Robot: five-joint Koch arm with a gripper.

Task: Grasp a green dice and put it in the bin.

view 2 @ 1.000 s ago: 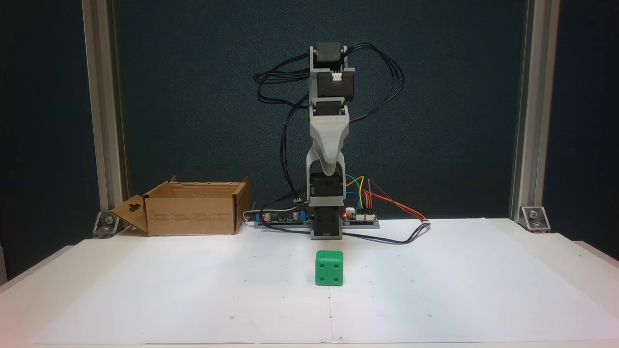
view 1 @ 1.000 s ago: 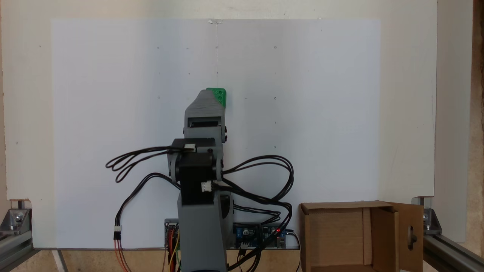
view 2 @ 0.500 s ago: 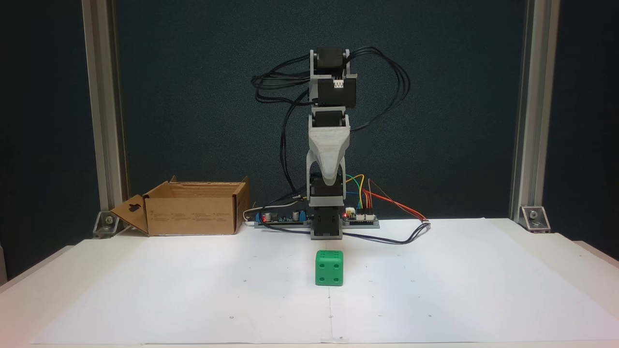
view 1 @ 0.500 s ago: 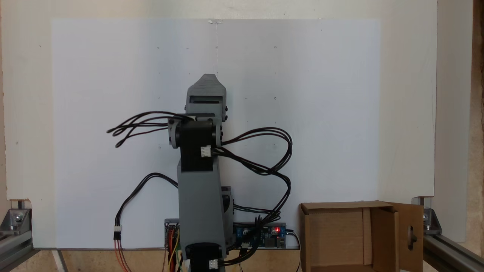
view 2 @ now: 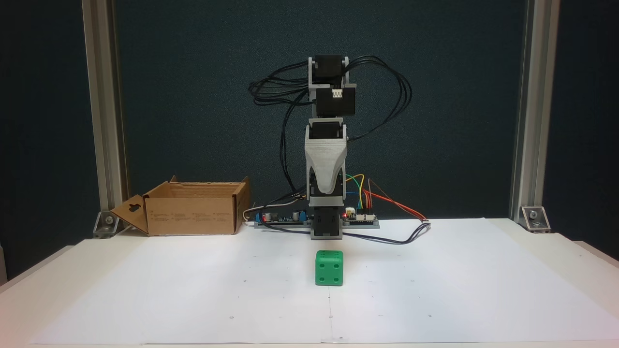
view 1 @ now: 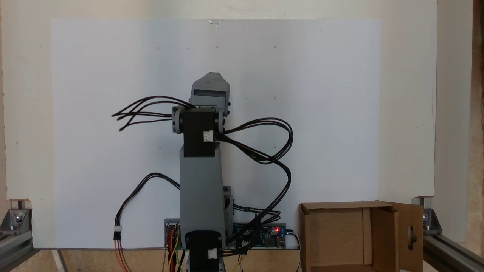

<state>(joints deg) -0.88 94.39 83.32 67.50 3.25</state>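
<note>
The green dice (view 2: 329, 267) sits on the white paper in the middle of the table, four pips facing this fixed view. My gripper (view 2: 327, 192) hangs point down well above and behind the dice, apart from it. Its jaws line up one behind the other, so whether they are open cannot be told. Seen from behind the arm, the gripper (view 1: 211, 74) covers the dice. The bin (view 2: 193, 215) is a brown cardboard box at the left rear of the table; in a fixed view the bin (view 1: 340, 206) stands at the lower right with its handle-hole flap folded out.
Circuit boards with coloured wires (view 2: 360, 217) lie at the arm's base, and black cables (view 1: 264, 151) loop off the arm to both sides. Aluminium frame posts (view 2: 99, 121) stand at the rear corners. White paper (view 2: 193, 290) covers the table.
The arm has stretched forward and the gripper has come lower. From behind the arm, the dice that peeked out beside the gripper tip is now covered by it. The dice has not moved.
</note>
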